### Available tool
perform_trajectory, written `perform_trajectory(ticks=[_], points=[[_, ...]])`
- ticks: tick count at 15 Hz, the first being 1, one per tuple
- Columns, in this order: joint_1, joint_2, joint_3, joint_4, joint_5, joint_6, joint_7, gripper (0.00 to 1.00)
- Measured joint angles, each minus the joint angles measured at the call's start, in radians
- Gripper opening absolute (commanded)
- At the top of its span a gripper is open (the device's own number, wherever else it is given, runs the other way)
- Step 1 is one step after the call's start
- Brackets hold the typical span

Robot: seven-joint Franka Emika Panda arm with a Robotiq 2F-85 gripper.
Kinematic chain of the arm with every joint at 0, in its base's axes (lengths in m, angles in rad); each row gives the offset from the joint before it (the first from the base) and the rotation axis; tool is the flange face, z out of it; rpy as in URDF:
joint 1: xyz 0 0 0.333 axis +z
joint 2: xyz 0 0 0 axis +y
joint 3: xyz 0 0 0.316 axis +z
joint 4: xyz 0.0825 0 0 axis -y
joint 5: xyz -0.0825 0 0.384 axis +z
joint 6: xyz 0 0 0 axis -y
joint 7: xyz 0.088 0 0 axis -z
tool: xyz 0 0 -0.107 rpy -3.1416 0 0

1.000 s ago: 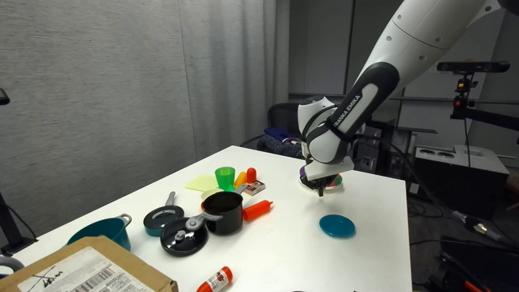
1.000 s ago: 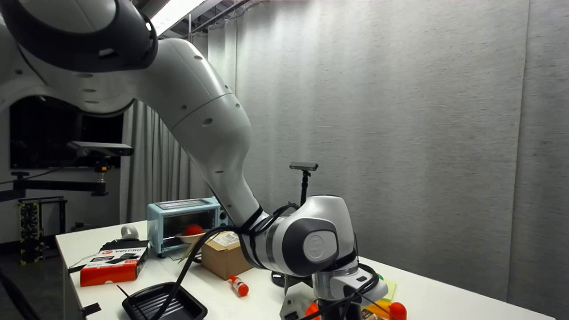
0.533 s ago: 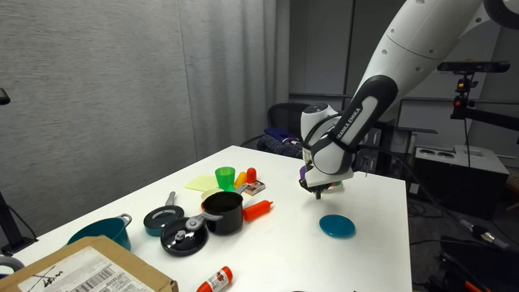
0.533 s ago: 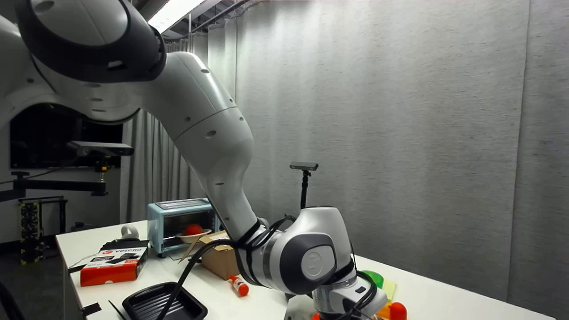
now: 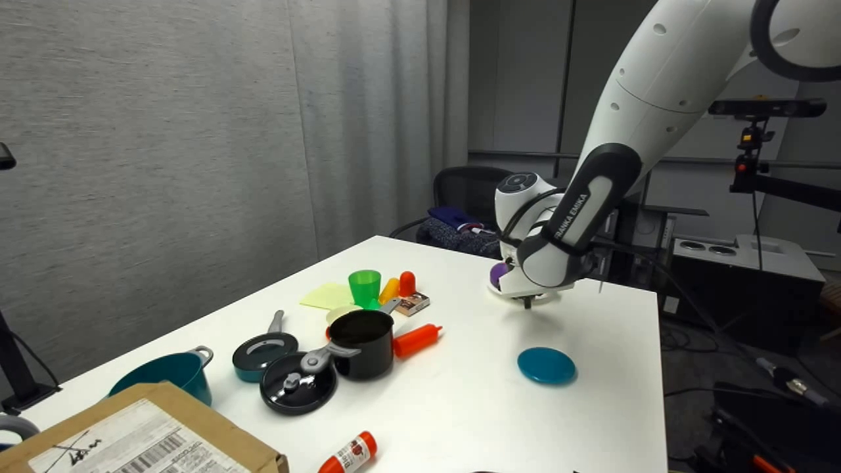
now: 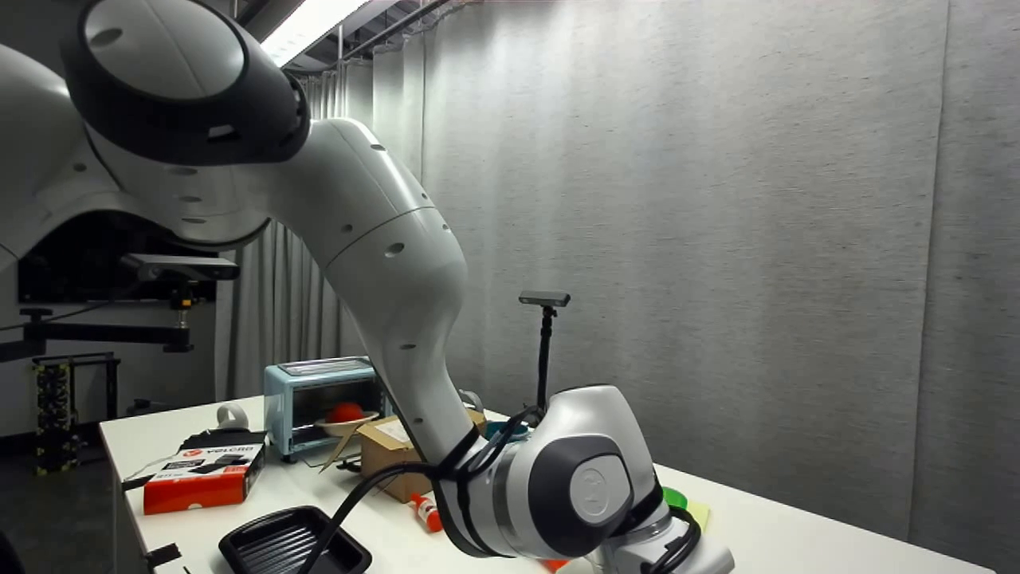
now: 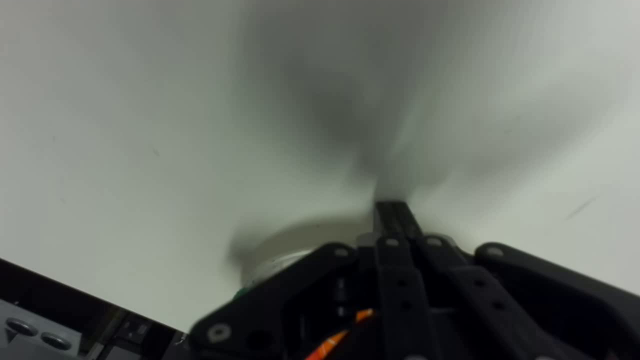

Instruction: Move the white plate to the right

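Observation:
The white plate (image 5: pixel 498 292) lies near the table's far edge in an exterior view, mostly hidden behind the arm. A purple object (image 5: pixel 497 274) sits on its left part. In the wrist view part of a pale curved plate rim (image 7: pixel 286 258) shows behind the finger linkage, with a bit of green beside it. My gripper (image 5: pixel 527 303) points down at the plate's near side, low over the table. In the wrist view its fingers (image 7: pixel 392 205) are together, with nothing seen between them. Whether they touch the rim I cannot tell. The other exterior view hides plate and fingers.
A teal dish (image 5: pixel 546 365) lies nearer on the table. A black pot (image 5: pixel 363 345), a red bottle (image 5: pixel 417 340) and a green cup (image 5: pixel 364 288) stand to the left. A cardboard box (image 5: pixel 144 427) is at the front left. The table's right edge (image 5: pixel 659 368) is near the dish.
The arm has come lower, and my gripper has moved back and slightly right in the exterior view. The plate and purple object appear shifted slightly the same way. The teal dish has not moved.

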Motion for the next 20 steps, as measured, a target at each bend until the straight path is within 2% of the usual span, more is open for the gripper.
perform_trajectory(ticks=[4,8,12,17,20], points=[[0.001,0.019,-0.042,0.011,-0.003,0.003,0.030,0.00],[0.016,-0.033,-0.020,0.016,-0.006,0.060,-0.012,0.00],[0.004,-0.206,0.067,0.005,-0.006,0.053,-0.177,0.00],[-0.056,-0.414,0.251,-0.017,0.027,-0.045,-0.426,0.00],[-0.066,-0.496,0.346,-0.043,0.042,-0.115,-0.548,0.00]])
